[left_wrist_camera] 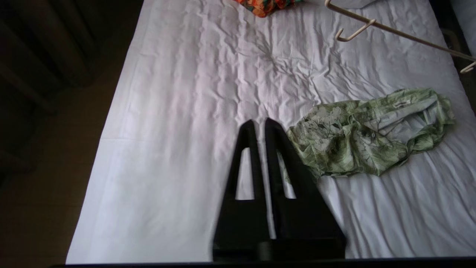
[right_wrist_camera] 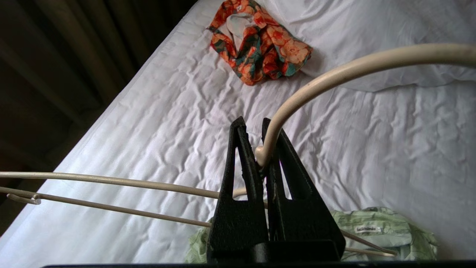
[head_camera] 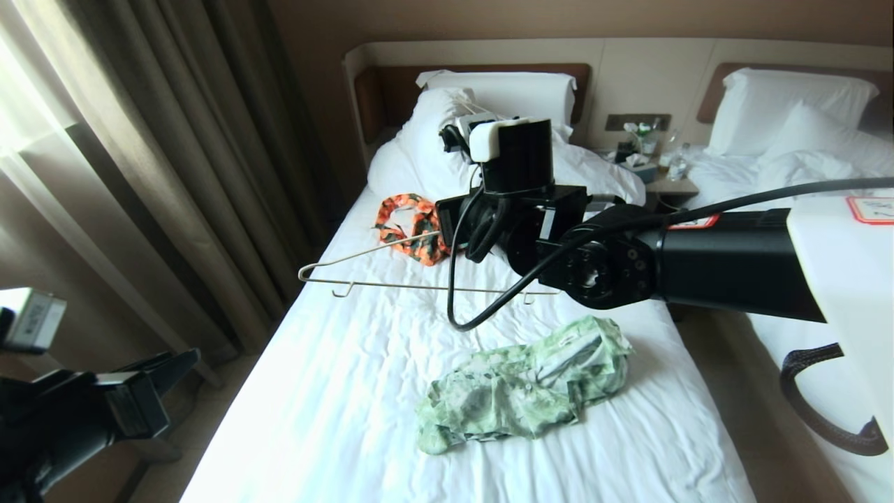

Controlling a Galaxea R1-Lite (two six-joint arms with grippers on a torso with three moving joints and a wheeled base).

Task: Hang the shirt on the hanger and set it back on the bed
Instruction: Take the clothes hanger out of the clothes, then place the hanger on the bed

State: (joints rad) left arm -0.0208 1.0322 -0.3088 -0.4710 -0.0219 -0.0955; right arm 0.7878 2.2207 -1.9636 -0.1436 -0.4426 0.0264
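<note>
The right claw point(right_wrist_camera: 260, 149), clamped on the thin cream triangular hanger point(head_camera: 363, 269), is hidden behind its own arm in the head view, the crumpled green floral shirt point(head_camera: 524, 391) on the white-sheeted bed point(head_camera: 335, 391) at its 6 o'clock, while the left claw point(left_wrist_camera: 259, 128), fingers together, hovers well left of the shirt.

A: Position of the shirt point(head_camera: 525, 384)?
B: On the bed point(head_camera: 335, 391), toward its foot.
A: The hanger point(head_camera: 391, 269)?
B: Above the bed, beyond the shirt. Patterned garment point(head_camera: 412, 227) lies farther back, near the pillow point(head_camera: 503, 91).
</note>
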